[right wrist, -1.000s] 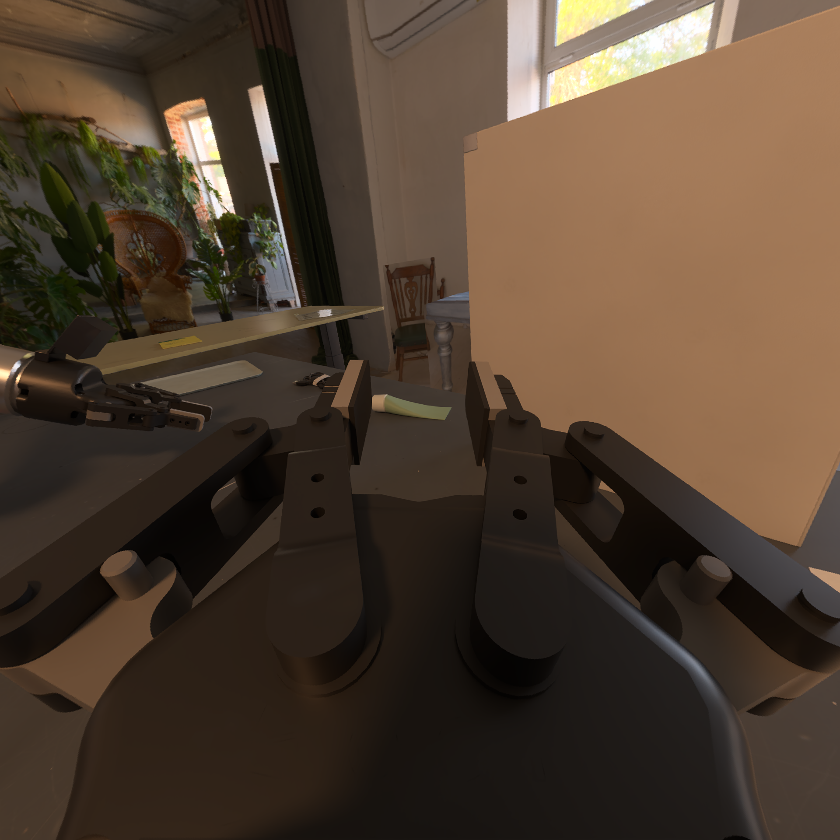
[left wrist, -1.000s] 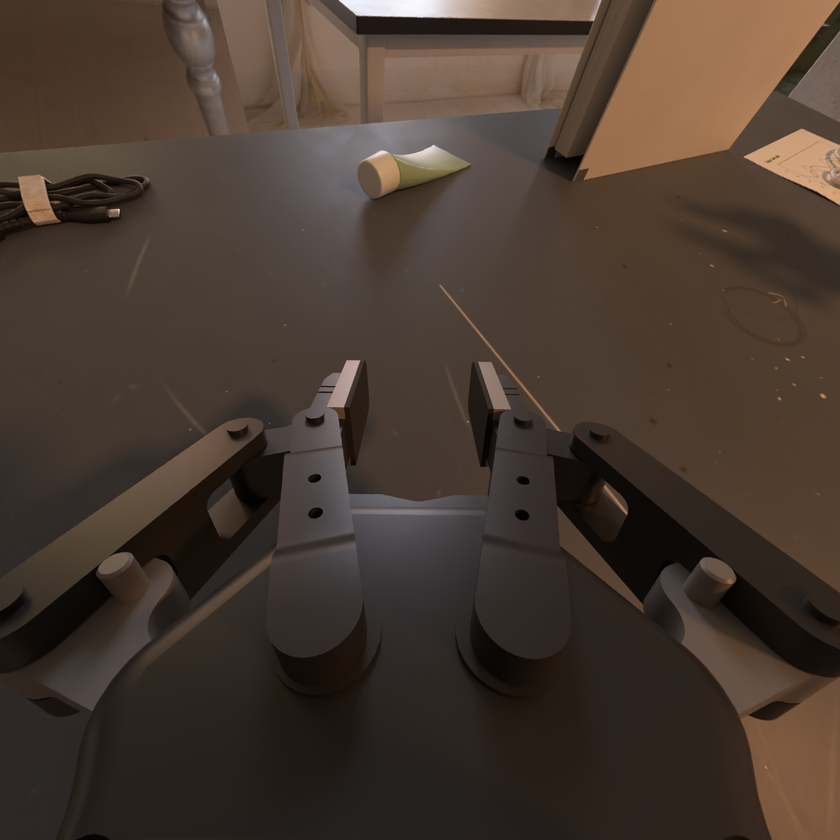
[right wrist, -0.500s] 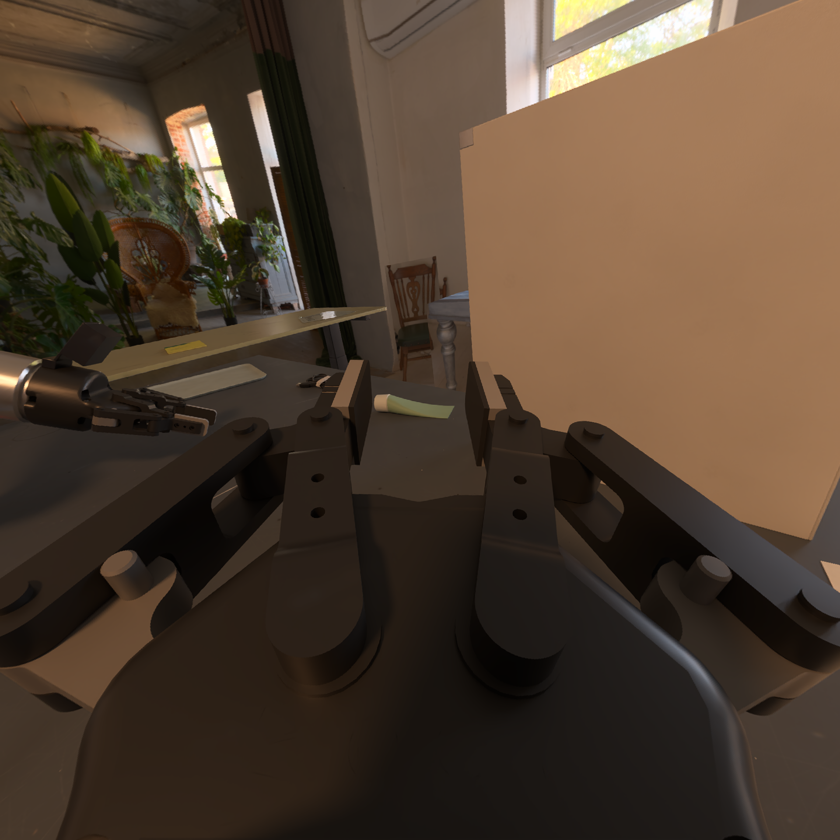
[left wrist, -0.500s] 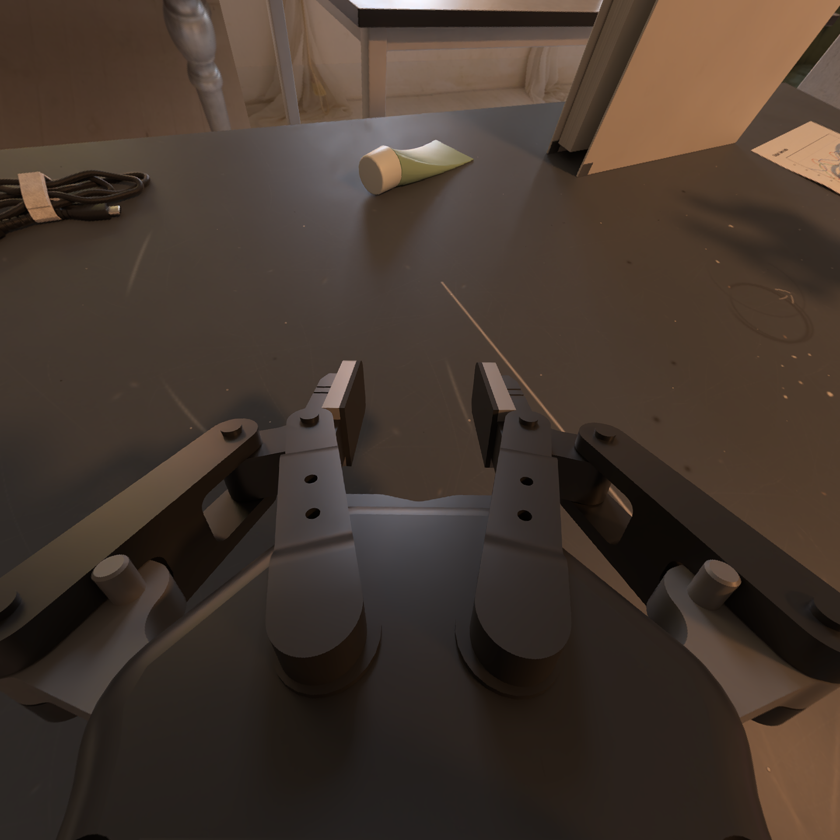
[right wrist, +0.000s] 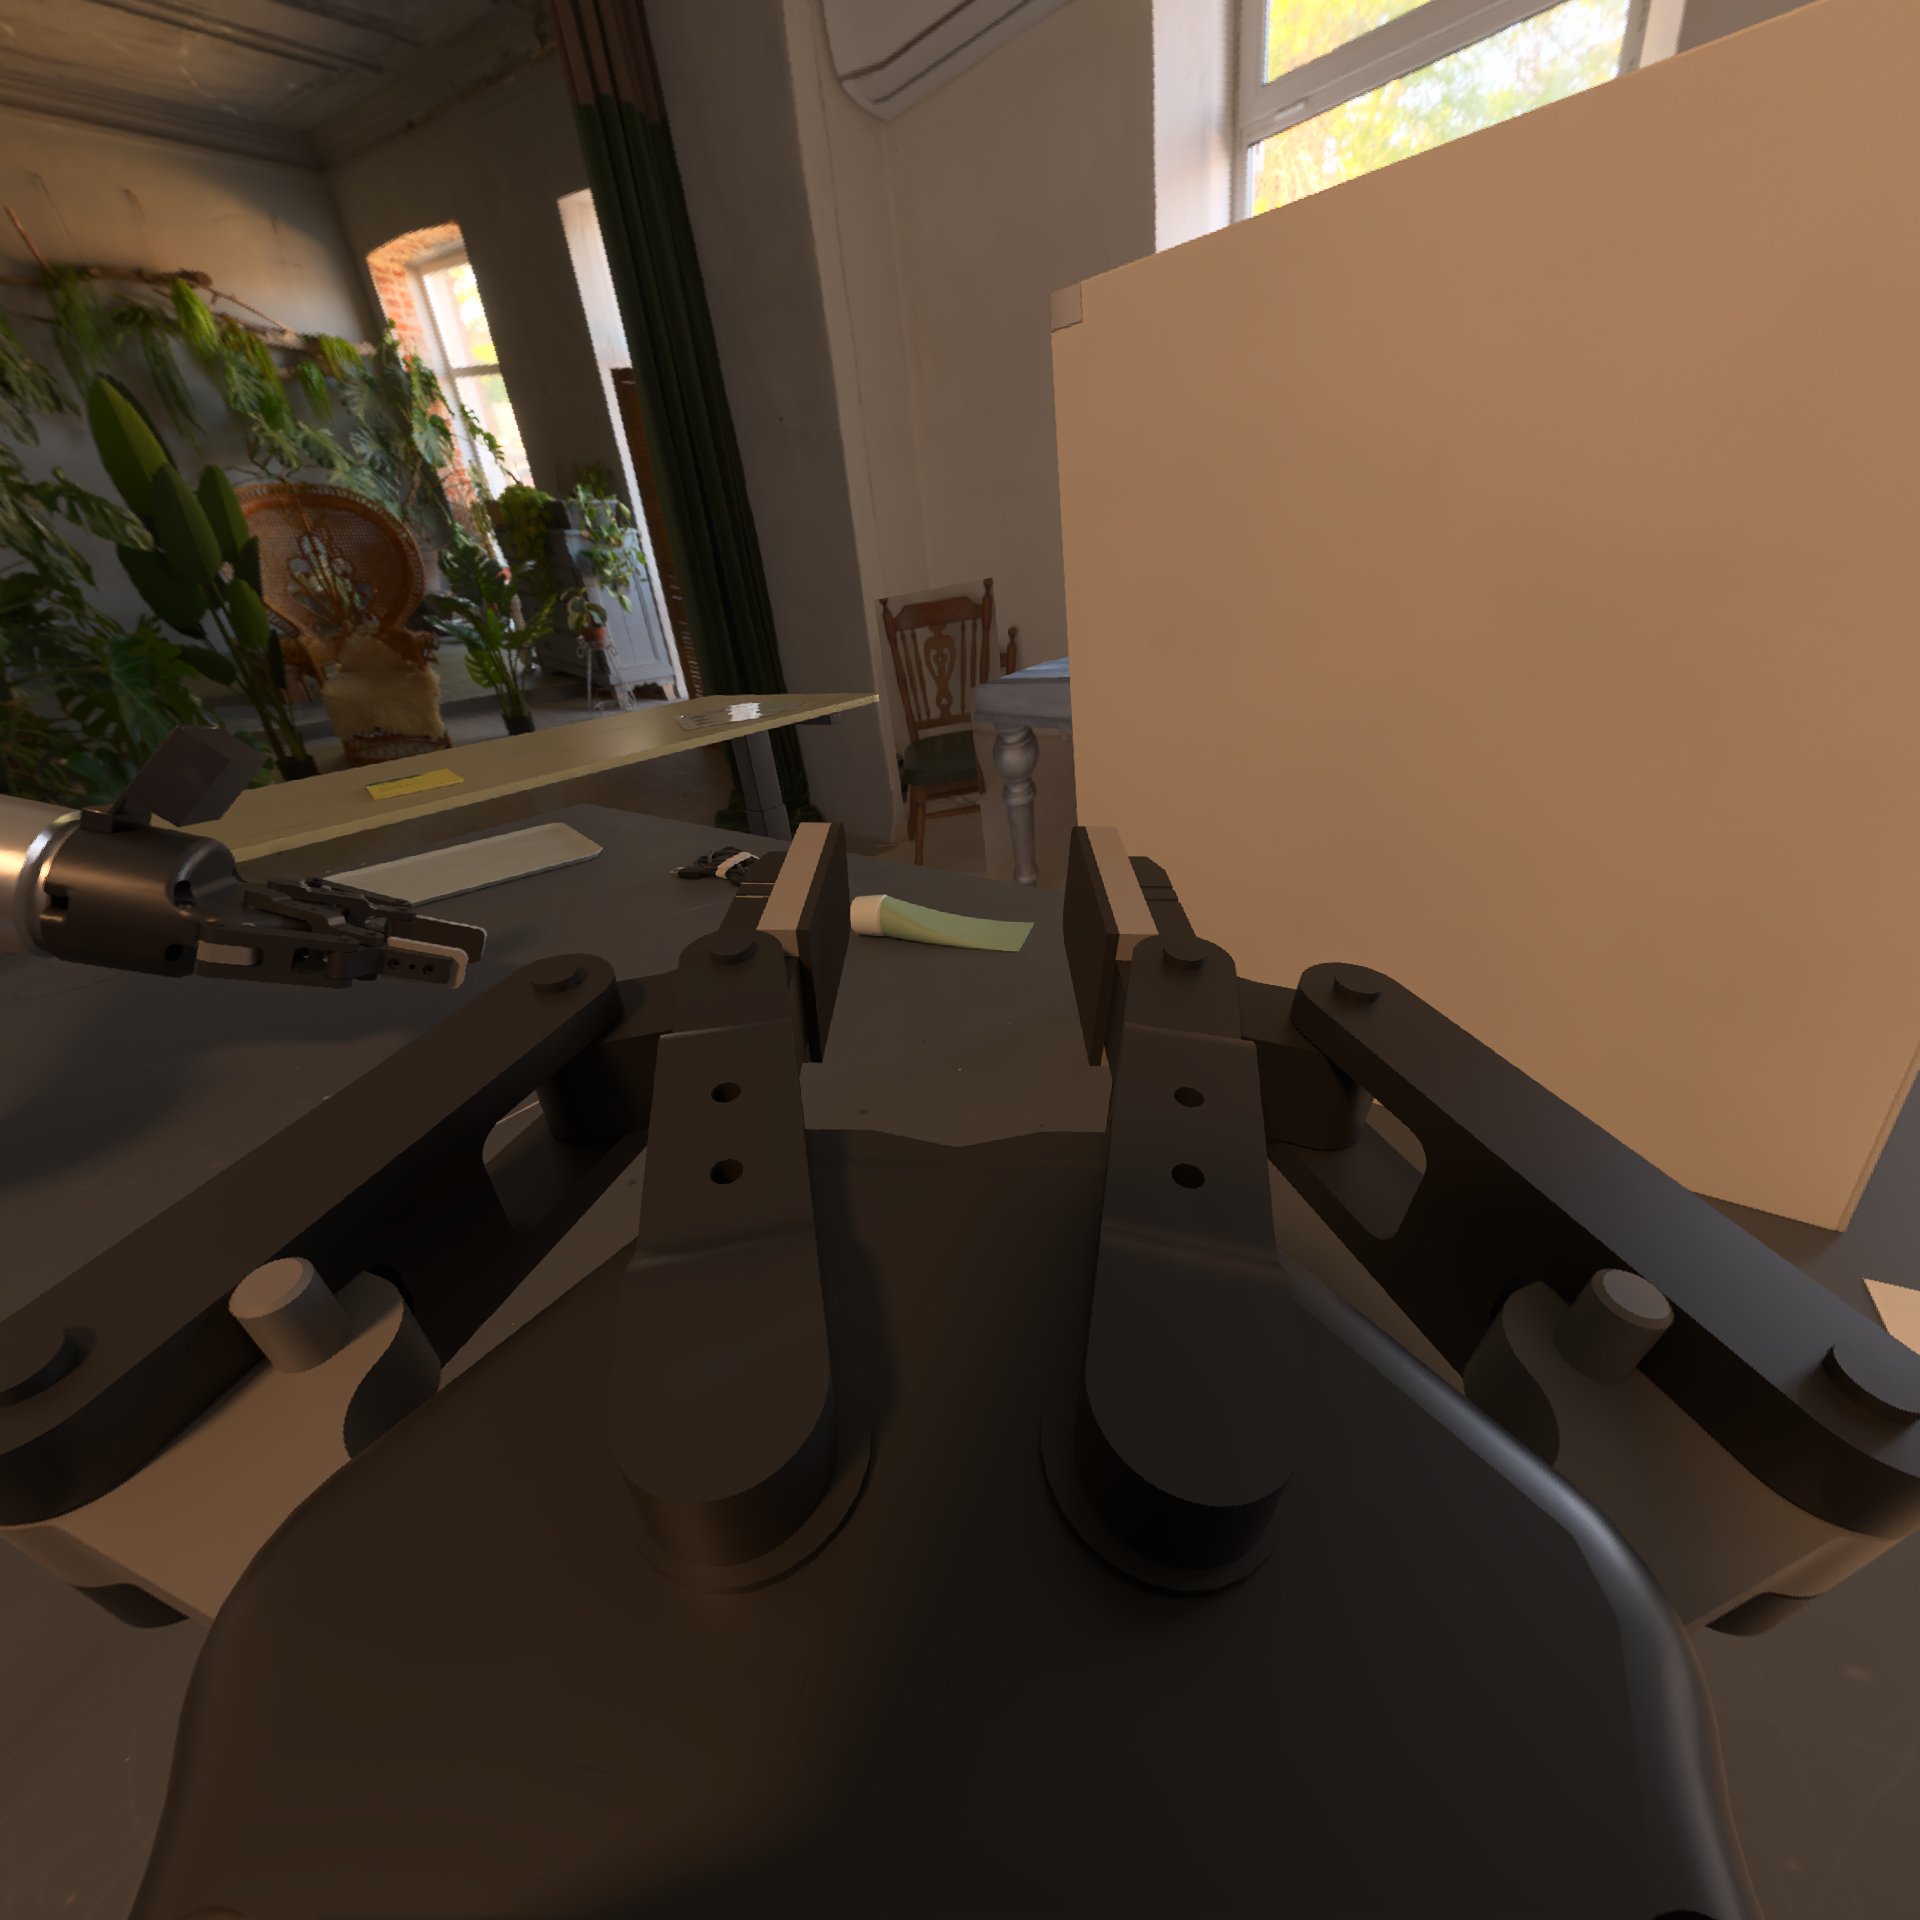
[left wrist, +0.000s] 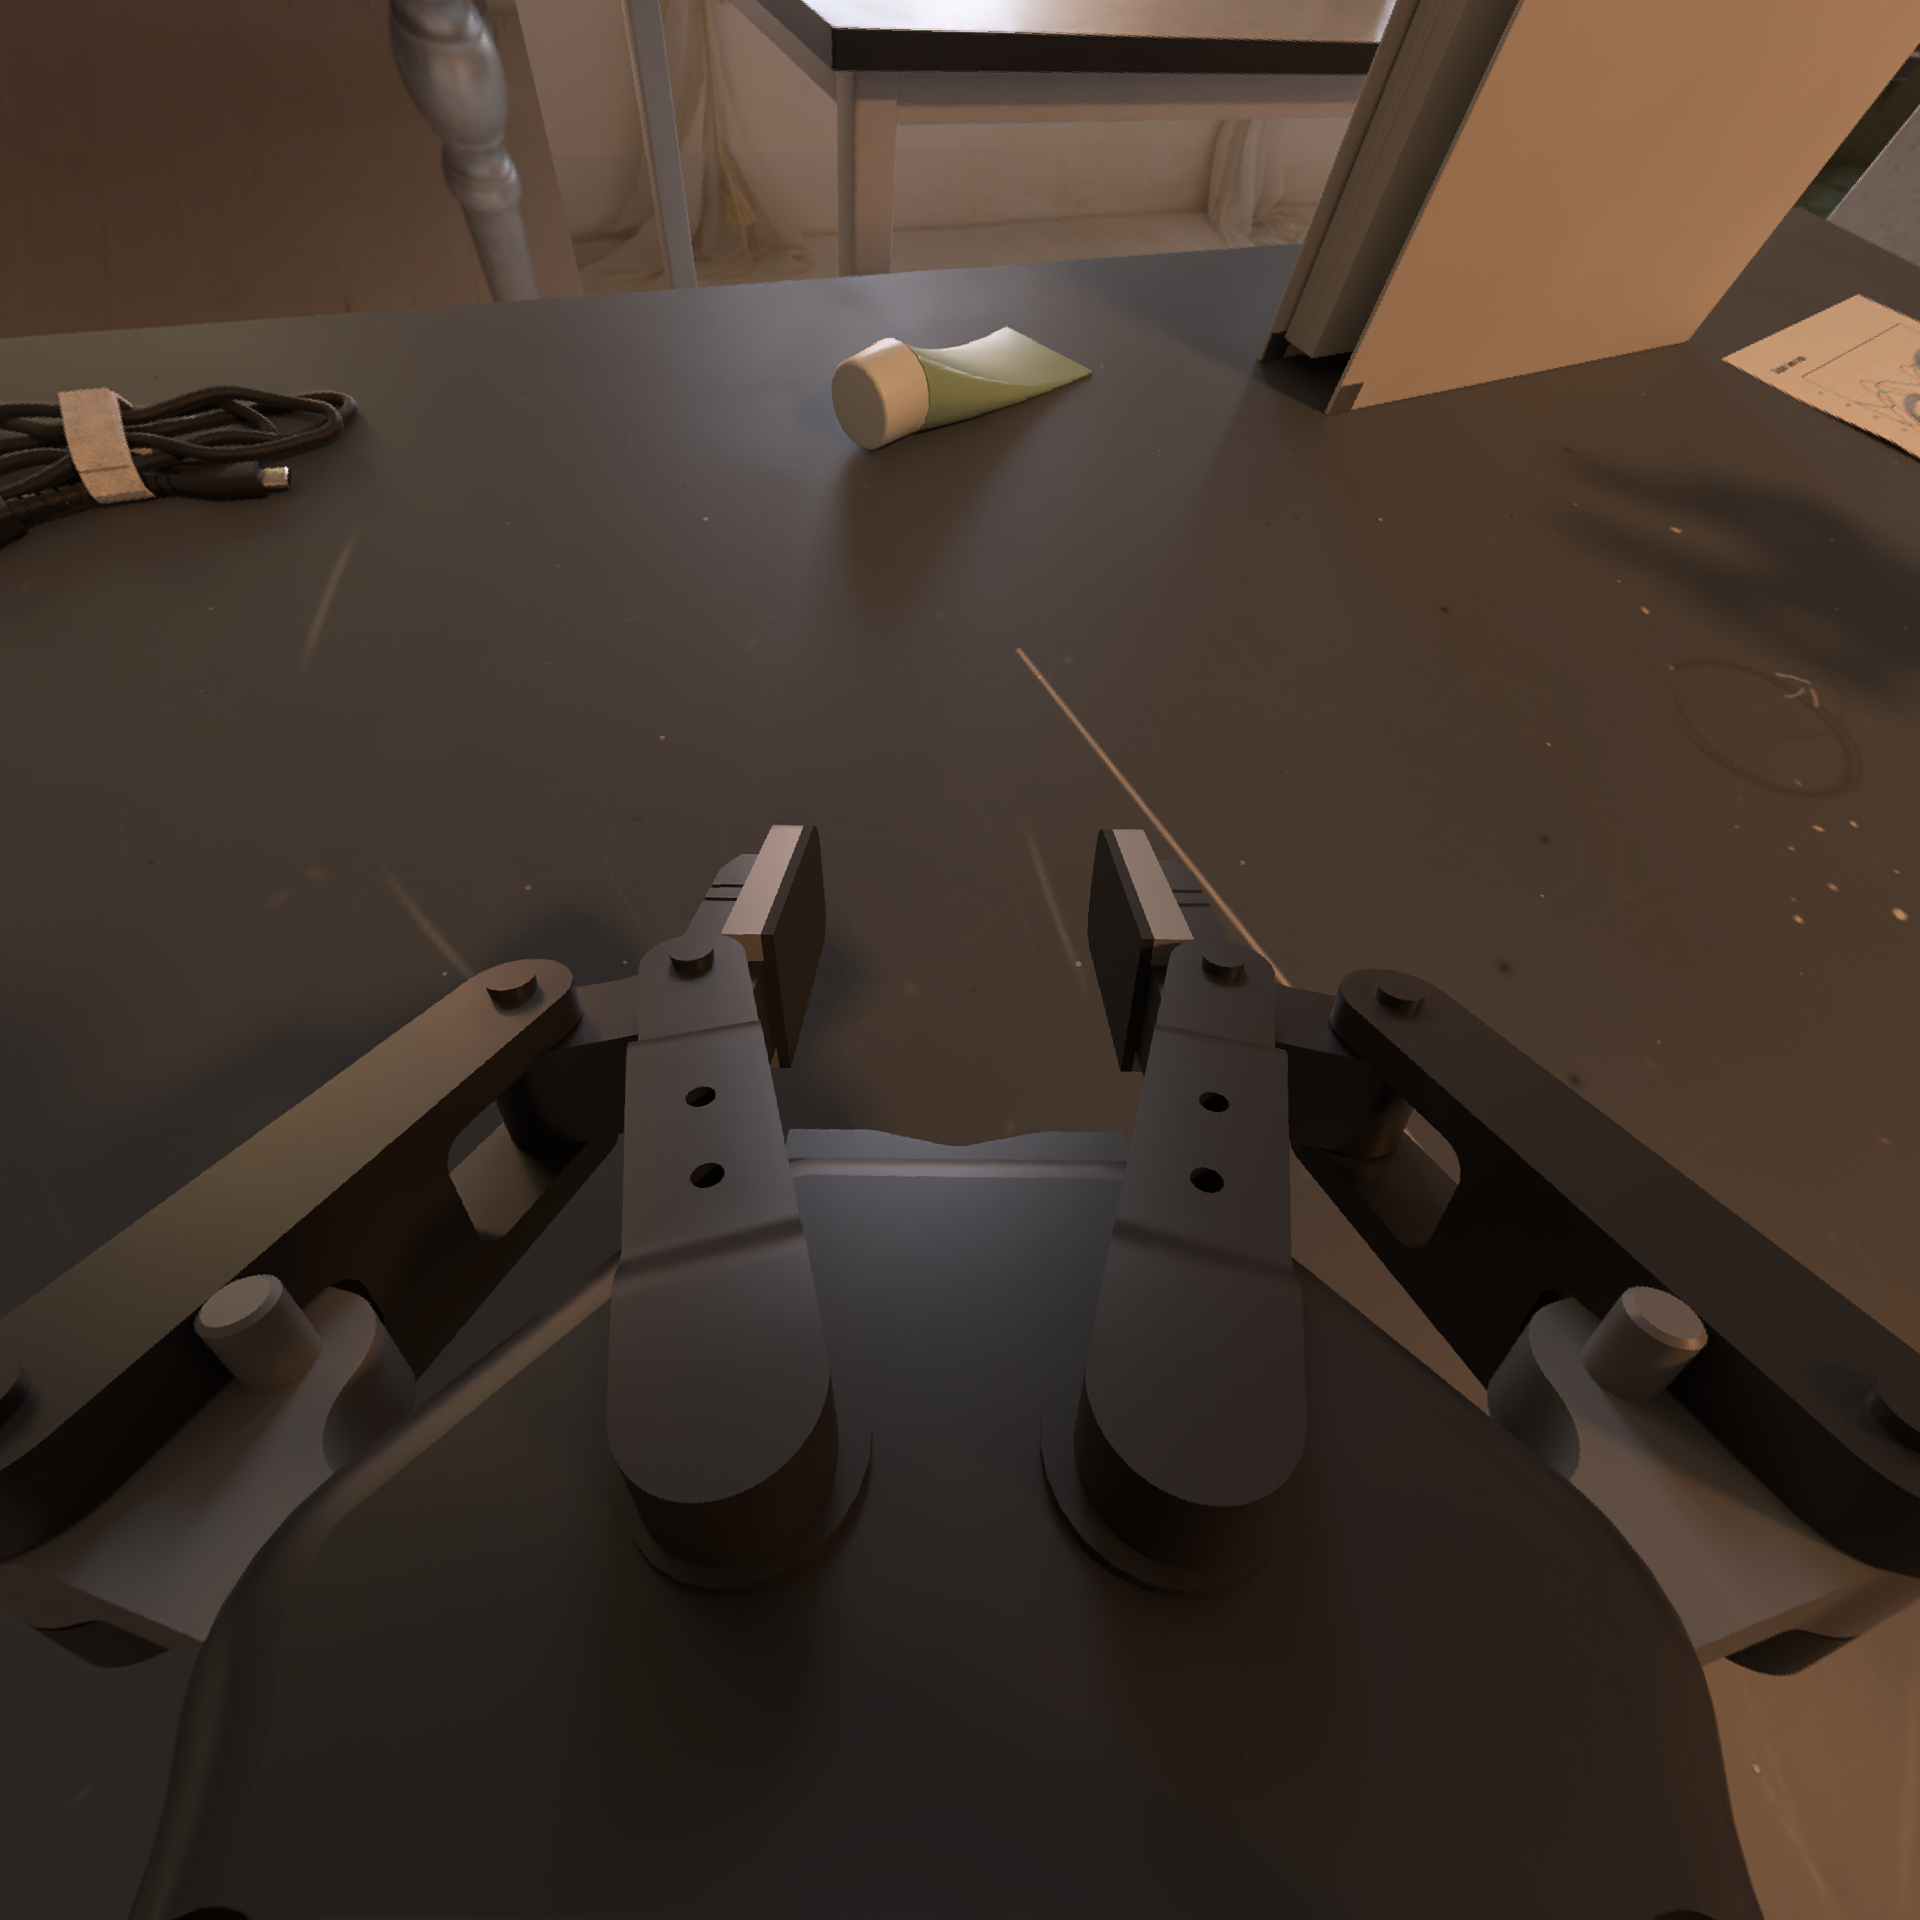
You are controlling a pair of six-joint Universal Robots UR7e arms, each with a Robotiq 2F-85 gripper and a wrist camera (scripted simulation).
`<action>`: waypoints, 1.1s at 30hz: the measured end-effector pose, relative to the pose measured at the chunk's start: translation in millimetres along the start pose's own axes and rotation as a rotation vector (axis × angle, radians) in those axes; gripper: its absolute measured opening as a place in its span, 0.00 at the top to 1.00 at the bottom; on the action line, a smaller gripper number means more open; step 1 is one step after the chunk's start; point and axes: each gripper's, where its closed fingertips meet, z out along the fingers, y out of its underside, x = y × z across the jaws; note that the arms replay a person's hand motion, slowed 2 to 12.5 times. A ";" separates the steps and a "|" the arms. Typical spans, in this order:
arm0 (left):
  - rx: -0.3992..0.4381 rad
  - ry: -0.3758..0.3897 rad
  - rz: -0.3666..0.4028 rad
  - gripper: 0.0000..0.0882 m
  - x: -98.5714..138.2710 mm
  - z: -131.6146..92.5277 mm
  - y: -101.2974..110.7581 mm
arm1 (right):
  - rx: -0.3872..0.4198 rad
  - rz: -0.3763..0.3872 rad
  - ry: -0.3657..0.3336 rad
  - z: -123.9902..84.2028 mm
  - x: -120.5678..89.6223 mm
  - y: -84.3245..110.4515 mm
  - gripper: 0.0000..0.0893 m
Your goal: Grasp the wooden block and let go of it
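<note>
No wooden block shows in either view. My left gripper [left wrist: 956, 920] is open and empty, low over the dark table [left wrist: 623, 675], with only bare tabletop between its pads. My right gripper [right wrist: 951, 920] is open and empty too, facing across the table with a large beige panel [right wrist: 1507, 675] close on its right. The left gripper also shows at the far left of the right wrist view [right wrist: 436, 951], held level above the table.
A green tube with a white cap [left wrist: 945, 390] lies ahead, also in the right wrist view [right wrist: 935, 923]. A bundled black cable [left wrist: 156, 447] lies far left. The beige panel [left wrist: 1621, 177] stands at the back right beside a paper sheet [left wrist: 1849, 384]. A flat pale pad [right wrist: 468, 862] lies farther off.
My left gripper's fingers have spread slightly wider. Both views have shifted only a little; nothing was grasped or let go.
</note>
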 end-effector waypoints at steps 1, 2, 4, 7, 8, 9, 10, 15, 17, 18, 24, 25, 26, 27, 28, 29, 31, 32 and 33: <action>0.000 0.000 0.000 0.47 0.0 0.0 0.0 | -0.001 0.000 0.000 0.1 0.0 0.1 0.57; 0.000 0.000 0.000 0.47 -0.1 0.0 0.0 | -0.001 -0.001 0.001 0.1 0.1 0.2 0.57; 0.000 -0.001 0.000 0.47 0.0 0.0 0.0 | -0.003 -0.002 0.002 0.2 0.1 0.4 0.57; -0.001 -0.001 0.001 0.47 0.0 0.1 0.1 | -0.005 -0.003 0.004 0.3 0.4 0.6 0.57; -0.002 -0.001 0.002 0.47 0.1 0.1 0.2 | -0.005 -0.003 0.005 0.2 0.5 0.6 0.57; -0.002 -0.002 0.002 0.47 0.1 0.1 0.2 | -0.006 -0.003 0.006 0.2 0.6 0.7 0.57; -0.002 -0.002 0.003 0.47 0.1 0.1 0.2 | -0.006 -0.003 0.007 0.3 0.7 0.8 0.57; -0.004 -0.003 0.005 0.47 0.2 0.4 0.5 | -0.008 0.000 0.007 0.5 1.1 1.5 0.57; -0.005 -0.004 0.006 0.46 0.3 0.4 0.5 | -0.009 0.001 0.008 0.6 1.2 1.8 0.57; -0.005 -0.004 0.006 0.46 0.3 0.5 0.6 | -0.010 0.002 0.008 0.7 1.2 2.0 0.57; -0.006 -0.007 0.010 0.46 0.3 0.5 0.6 | -0.012 0.003 0.007 1.2 1.0 2.9 0.57; -0.006 -0.007 0.010 0.46 0.3 0.5 0.6 | -0.013 0.004 0.007 1.3 0.9 3.0 0.57; -0.006 -0.007 0.010 0.46 0.4 0.6 0.7 | -0.014 0.004 0.006 1.4 0.9 3.3 0.57; -0.007 -0.007 0.010 0.46 0.3 0.6 0.7 | -0.015 0.004 0.006 1.6 0.8 3.4 0.57; -0.007 -0.007 0.010 0.46 0.3 0.7 0.8 | -0.016 0.003 0.006 1.7 0.7 3.6 0.57; -0.007 -0.007 0.010 0.46 0.3 0.7 0.8 | -0.016 0.003 0.006 1.8 0.6 3.8 0.57; -0.007 -0.007 0.010 0.46 0.3 0.7 0.7 | -0.018 0.003 0.005 2.1 0.5 4.3 0.57; -0.007 -0.007 0.010 0.46 0.3 0.7 0.7 | -0.019 0.003 0.005 2.2 0.4 4.5 0.57; -0.007 -0.007 0.010 0.46 0.3 0.6 0.7 | -0.020 0.003 0.005 2.4 0.3 4.7 0.57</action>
